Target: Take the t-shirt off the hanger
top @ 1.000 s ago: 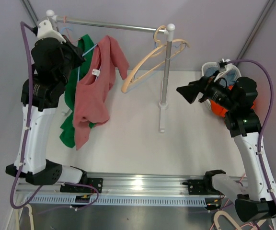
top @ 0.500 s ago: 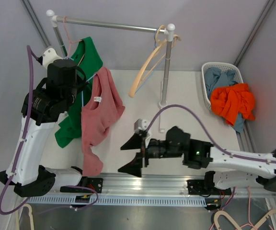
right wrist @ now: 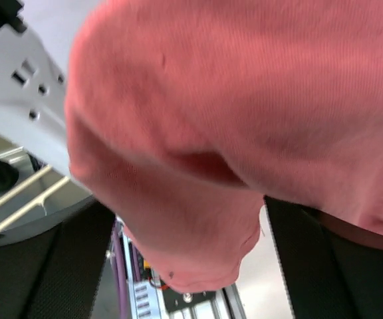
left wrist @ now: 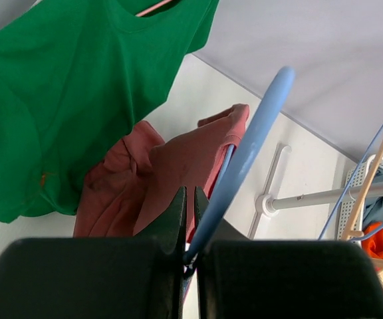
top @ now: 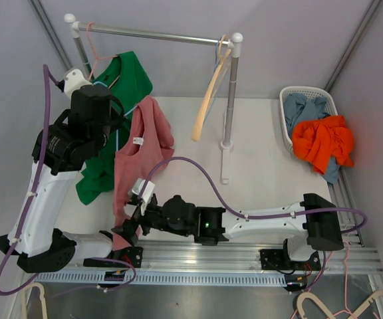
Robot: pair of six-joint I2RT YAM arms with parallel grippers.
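A pink t-shirt (top: 140, 149) hangs on a light blue hanger (left wrist: 258, 129). My left gripper (top: 114, 118) holds the hanger in the air in front of the rack's left part, below the rail, and is shut on its blue bar (left wrist: 190, 199). The shirt droops to the table's near edge. My right gripper (top: 126, 230) is at the shirt's lower end. In the right wrist view its jaws stand wide apart (right wrist: 191, 229) with the shirt's bottom fold (right wrist: 231, 119) between the two black fingers (right wrist: 324, 266); they do not pinch it.
A green t-shirt (top: 122, 78) hangs on a pink hanger from the rail (top: 158, 33), just behind the left gripper. A bare wooden hanger (top: 208, 93) hangs by the rack's right post (top: 231, 93). A white basket (top: 286, 106) with orange cloth (top: 321, 143) stands at the right.
My right arm swung from the basket across the table to the pink shirt's lower end. My left arm brought the hanger down from the rail, and the shirt hangs lower.
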